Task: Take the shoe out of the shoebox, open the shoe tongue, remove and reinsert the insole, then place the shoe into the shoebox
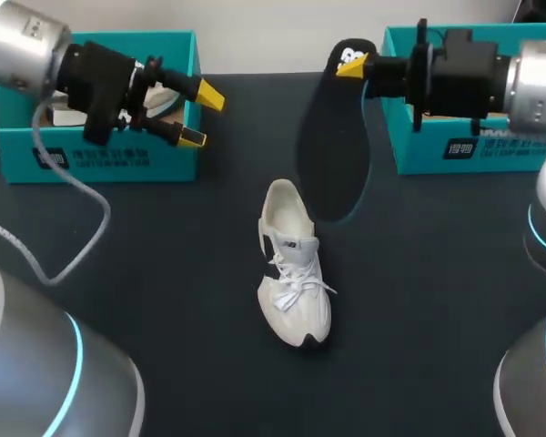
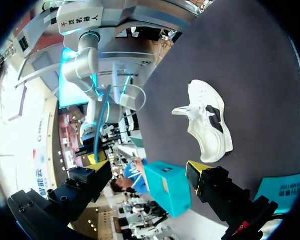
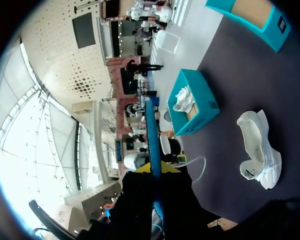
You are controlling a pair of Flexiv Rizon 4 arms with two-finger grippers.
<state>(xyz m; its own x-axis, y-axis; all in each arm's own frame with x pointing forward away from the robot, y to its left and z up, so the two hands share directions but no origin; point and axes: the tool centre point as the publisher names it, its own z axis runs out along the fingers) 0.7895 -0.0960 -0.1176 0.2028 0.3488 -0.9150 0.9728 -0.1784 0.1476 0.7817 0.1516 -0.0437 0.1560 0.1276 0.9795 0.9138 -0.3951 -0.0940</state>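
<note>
Dark matte worktop (image 1: 164,273) is carrying a white lace-up sneaker (image 1: 293,273), sitting upright near the middle with its toe pointing toward me. Just beyond its heel, a thin black foam insole (image 1: 332,155) is hanging heel-up, with the right pincer (image 1: 355,66) clamping its logo end. It is looking light and floppy, so reinserting it toe-first probably wants the collar steadied. The left pincer (image 1: 198,114) is hovering spread and empty before the left teal cardboard shoebox (image 1: 100,150). A second teal shoebox (image 1: 455,150) is standing far right. Dark print is marking both fronts.
</note>
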